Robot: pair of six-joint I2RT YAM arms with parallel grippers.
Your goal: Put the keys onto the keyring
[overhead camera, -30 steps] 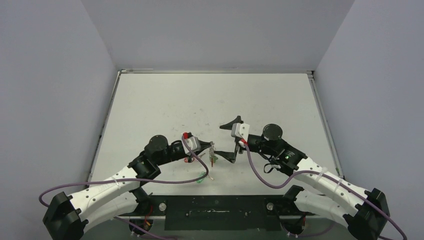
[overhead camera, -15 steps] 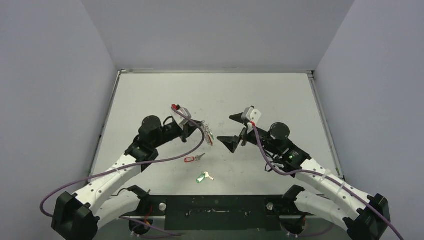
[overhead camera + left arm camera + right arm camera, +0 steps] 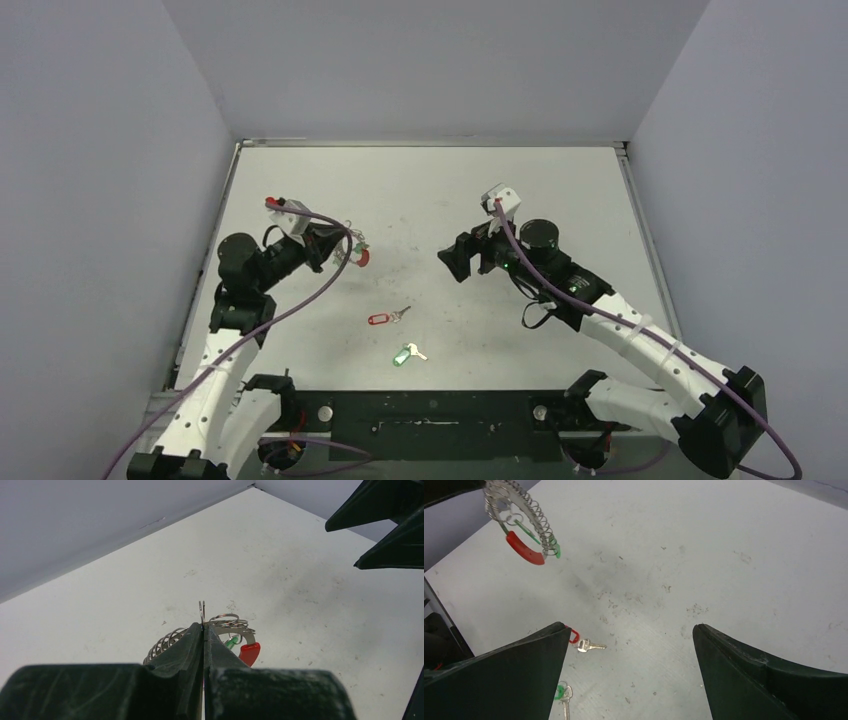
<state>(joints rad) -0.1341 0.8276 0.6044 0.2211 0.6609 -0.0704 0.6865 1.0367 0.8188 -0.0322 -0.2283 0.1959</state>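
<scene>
My left gripper (image 3: 335,245) is shut on the keyring (image 3: 354,254) and holds it above the table's left part. The ring shows in the left wrist view (image 3: 227,630) with its silvery loops, red arc and a green tag hanging from it. It also shows in the right wrist view (image 3: 526,535). My right gripper (image 3: 452,262) is open and empty in mid-table, raised off the surface. A key with a red tag (image 3: 384,318) lies on the table between the arms. A key with a green tag (image 3: 407,353) lies nearer the front edge. Both show in the right wrist view, red (image 3: 585,644), green (image 3: 564,694).
The white table (image 3: 430,200) is bounded by grey walls at the back and sides. The black mounting bar (image 3: 430,412) runs along the near edge.
My left arm has swung back and to the left, carrying the keyring away from the centre. My right gripper has moved a little toward the back of the table. The two loose keys now lie uncovered.
</scene>
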